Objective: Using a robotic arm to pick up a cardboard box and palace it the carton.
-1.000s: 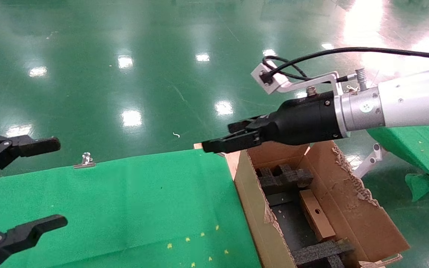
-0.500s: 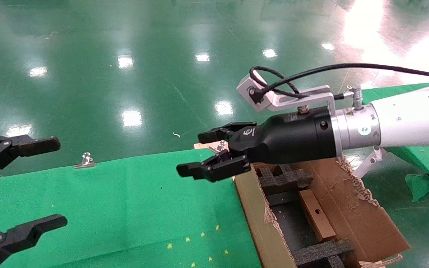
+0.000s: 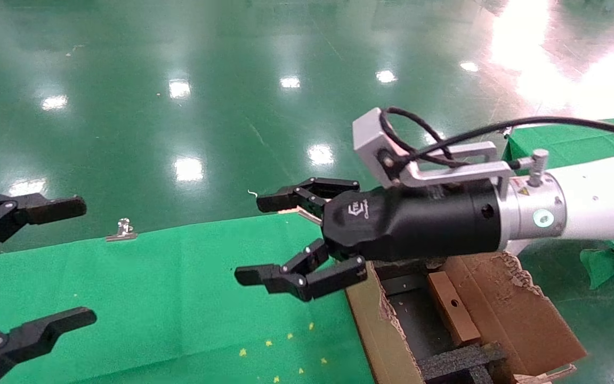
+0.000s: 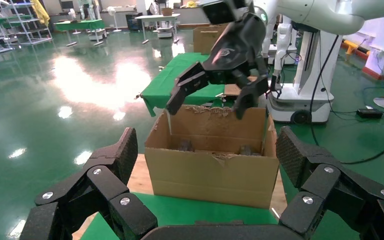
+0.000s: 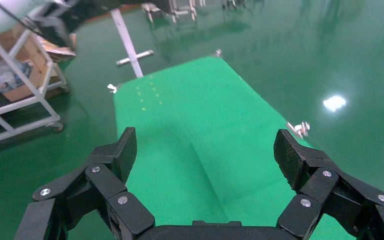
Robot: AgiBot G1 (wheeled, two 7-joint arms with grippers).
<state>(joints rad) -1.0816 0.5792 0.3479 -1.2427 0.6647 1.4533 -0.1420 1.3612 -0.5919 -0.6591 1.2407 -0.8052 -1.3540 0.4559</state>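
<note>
cardboard box (image 3: 452, 306) is seen lying inside the carton (image 3: 520, 314), behind and below the right gripper (image 3: 285, 240), which is spread wide and empty over the green table (image 3: 179, 288). placing is judged done; only a clear retreat is called for next. the left gripper (image 3: 30, 266) is parked open, well apart.

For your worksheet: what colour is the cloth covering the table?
Bright green table cloth, clearest in the head view.

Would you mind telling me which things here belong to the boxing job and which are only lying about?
Part of the job:
- right gripper, open, empty, over the green table edge beside the carton
- cardboard box, lying inside the carton
- carton

Lying about:
- left gripper, open, parked
- green table
- metal clip on the table's far edge
</note>
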